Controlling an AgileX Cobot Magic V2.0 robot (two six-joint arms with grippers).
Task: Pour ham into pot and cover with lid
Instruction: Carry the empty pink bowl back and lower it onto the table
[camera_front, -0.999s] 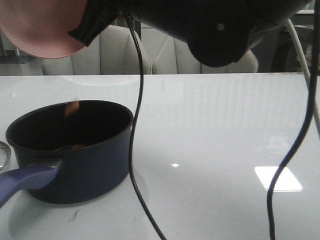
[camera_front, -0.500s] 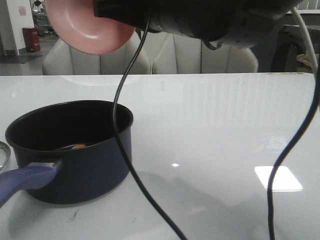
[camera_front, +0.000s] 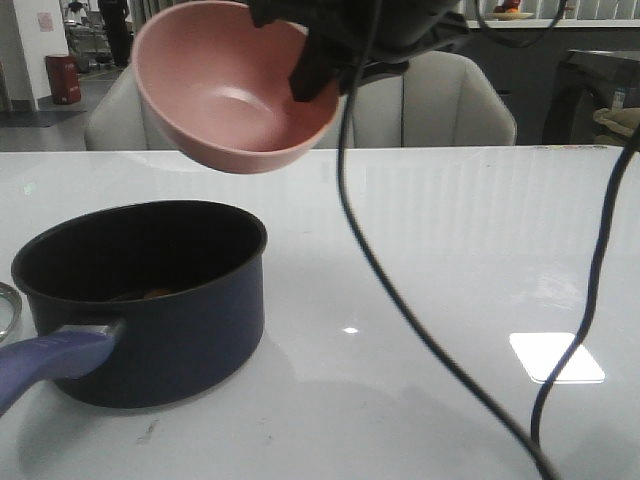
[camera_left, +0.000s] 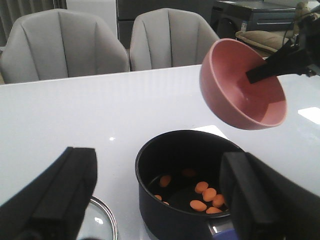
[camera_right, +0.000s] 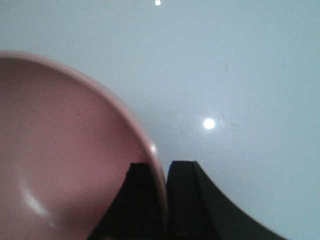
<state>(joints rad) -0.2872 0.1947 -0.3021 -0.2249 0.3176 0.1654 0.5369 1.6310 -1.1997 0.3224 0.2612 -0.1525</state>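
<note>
Hidden or cut off: the round glass lid with steel rim (camera_left: 102, 224) shows only as an arc at the frame edge in the left wrist view and as a sliver (camera_front: 8, 312) at the left edge of the front view; its knob and lettering are out of sight.
Pot handle: the lighter blue-purple handle (camera_front: 50, 360) runs off the front view toward 8 o'clock.
Pot: the dark navy-blue round saucepan with black inside (camera_front: 150, 300) stands upright on the white glossy table (camera_front: 450, 250), just beside the lid.
Pot contents: several small flat orange-pink ham bits (camera_left: 202, 196) lie on the pot floor; in the front view only one bit is faintly visible past the near wall.
Bowl: the round pink bowl (camera_front: 232, 85) hangs in the air at 12 to 1 o'clock above the pot, tilted, mouth toward the camera, with nothing visible inside.
Right gripper (camera_right: 164, 200): jaws together, clamped on the bowl rim, one finger inside and one outside.
Left gripper (camera_left: 160, 200): fingers wide apart, holding nothing, poised over the pot and lid.
Background: two grey upholstered chairs (camera_left: 60, 45) stand behind the table.
</note>
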